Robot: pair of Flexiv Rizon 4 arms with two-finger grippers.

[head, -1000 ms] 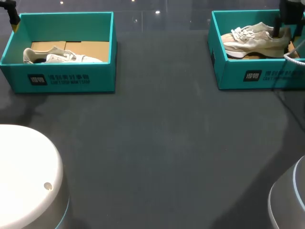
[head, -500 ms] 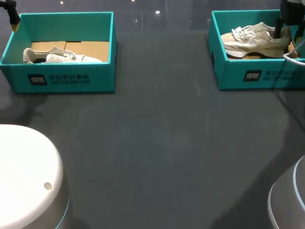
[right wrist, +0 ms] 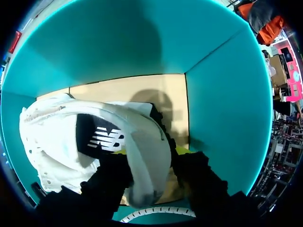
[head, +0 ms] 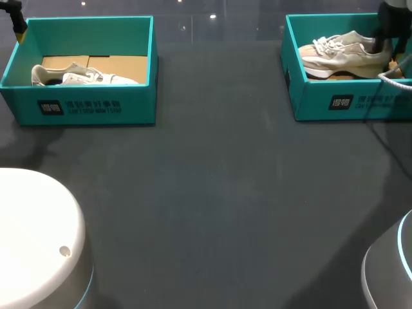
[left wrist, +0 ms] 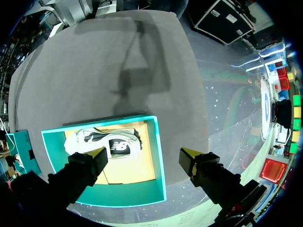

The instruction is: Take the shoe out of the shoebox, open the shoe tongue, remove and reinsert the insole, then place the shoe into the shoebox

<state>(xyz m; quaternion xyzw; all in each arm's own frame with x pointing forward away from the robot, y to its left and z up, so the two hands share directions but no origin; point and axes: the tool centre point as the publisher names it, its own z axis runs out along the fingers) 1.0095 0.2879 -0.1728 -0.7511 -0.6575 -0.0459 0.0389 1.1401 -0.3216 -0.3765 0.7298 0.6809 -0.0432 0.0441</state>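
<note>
While the head view gives me the whole desk [head: 219,180], it shows little of the grip itself. In it the right shoebox [head: 347,100] stands at the far right corner, and the shoe [head: 341,55] lies inside on its sole, with the toe toward the middle of the desk. My right pincer [head: 381,40] comes down into the box at the heel end, but from here I cannot see how its fingers stand.

The right wrist view answers this. There the right pincer [right wrist: 150,151] has one dark finger on each side of the heel of the shoe [right wrist: 61,137], and both press on it, so it is closed on the heel. Only thin strips of the yellow tips show beside the heel. Ahead of the fingers I see the brown card floor and the teal walls of the right shoebox [right wrist: 142,42].

At the far left of the head view the left shoebox [head: 84,106] holds the second shoe [head: 84,77], and my left pincer [head: 18,22] is only a small dark shape by the box's far left corner.

The left wrist view looks straight down. The left pincer [left wrist: 144,153] is spread wide and holds nothing. Under it is the left shoebox [left wrist: 118,195], with the second shoe [left wrist: 111,142] lying on its side.
</note>
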